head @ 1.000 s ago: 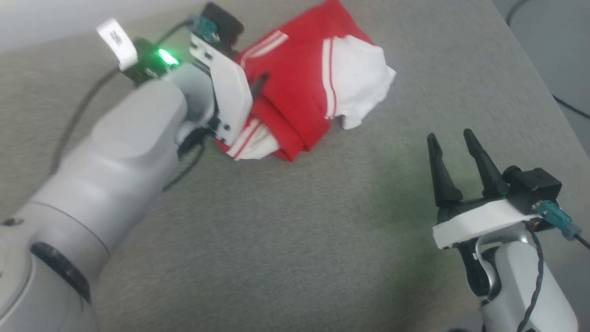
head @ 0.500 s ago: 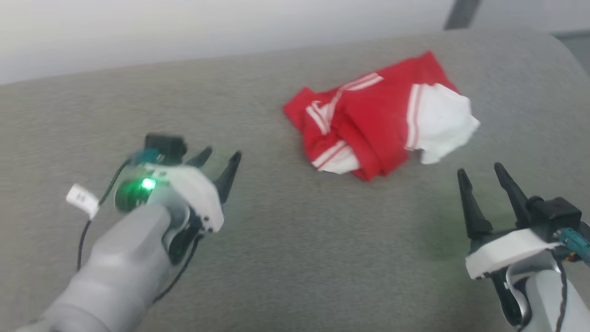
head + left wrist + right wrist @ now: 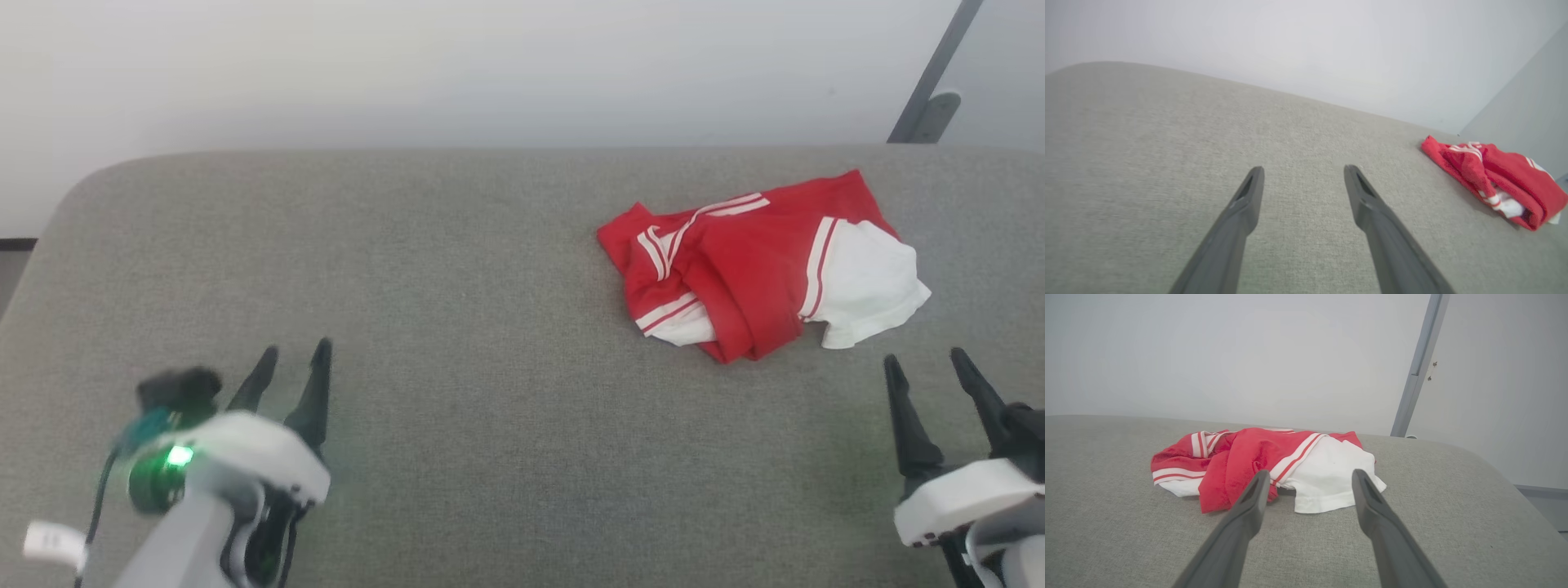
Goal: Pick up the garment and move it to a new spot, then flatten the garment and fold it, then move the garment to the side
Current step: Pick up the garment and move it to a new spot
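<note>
Since the garment [image 3: 759, 265] lies as a compact red-and-white bundle toward the far right of the grey tabletop [image 3: 490, 327], touched by neither arm, the task looks nearly done and the step in hand is probably parking the arms. The left end effector [image 3: 296, 349], fingers spread and empty, sits well apart at the near left. The right end effector [image 3: 923, 357], equally spread and empty, is near the white sleeve. Any move it makes should lead away from the cloth, lest a finger snag the loose hem and spoil the fold.
</note>
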You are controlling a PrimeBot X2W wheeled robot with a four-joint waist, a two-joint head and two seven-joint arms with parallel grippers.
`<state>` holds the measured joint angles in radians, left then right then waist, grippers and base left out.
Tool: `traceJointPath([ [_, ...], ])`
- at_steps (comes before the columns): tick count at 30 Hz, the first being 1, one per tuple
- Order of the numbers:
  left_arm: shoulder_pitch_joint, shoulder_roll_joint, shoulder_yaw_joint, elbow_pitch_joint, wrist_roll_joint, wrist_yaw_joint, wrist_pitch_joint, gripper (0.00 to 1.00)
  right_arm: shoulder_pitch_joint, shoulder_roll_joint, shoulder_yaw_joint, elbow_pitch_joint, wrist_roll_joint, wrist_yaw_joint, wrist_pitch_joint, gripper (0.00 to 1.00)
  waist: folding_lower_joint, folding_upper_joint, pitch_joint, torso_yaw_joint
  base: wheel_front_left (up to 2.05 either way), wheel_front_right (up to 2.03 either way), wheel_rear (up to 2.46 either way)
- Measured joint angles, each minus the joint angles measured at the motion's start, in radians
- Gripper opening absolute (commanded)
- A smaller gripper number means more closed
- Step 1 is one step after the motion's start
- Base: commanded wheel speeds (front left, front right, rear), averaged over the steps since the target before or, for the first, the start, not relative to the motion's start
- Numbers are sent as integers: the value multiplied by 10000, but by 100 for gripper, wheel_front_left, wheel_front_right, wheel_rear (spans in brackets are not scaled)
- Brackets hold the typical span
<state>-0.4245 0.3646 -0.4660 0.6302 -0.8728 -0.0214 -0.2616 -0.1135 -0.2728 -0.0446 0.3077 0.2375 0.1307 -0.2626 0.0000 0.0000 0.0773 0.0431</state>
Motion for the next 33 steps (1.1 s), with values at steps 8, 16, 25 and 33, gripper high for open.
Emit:
traceJointPath([
  [8,3026,-790,2949,-2915,2803,230,0,100,345,-98,-420,-98,-21,0,0,100,0,0,-283,-34,0,0,0],
  [16,4100,-1191,3793,-4213,5474,169,0,100,481,130,-497,-322,-123,0,0,100,0,0,-490,-244,0,0,0],
  [25,4361,-1964,4406,-4121,6564,-188,2,100,437,219,-268,-362,-138,0,0,100,0,0,-426,-398,0,0,0],
  [33,4358,-2290,4878,-4082,6995,-493,2,100,313,180,-238,-328,-109,0,0,100,0,0,-383,-400,0,0,0],
])
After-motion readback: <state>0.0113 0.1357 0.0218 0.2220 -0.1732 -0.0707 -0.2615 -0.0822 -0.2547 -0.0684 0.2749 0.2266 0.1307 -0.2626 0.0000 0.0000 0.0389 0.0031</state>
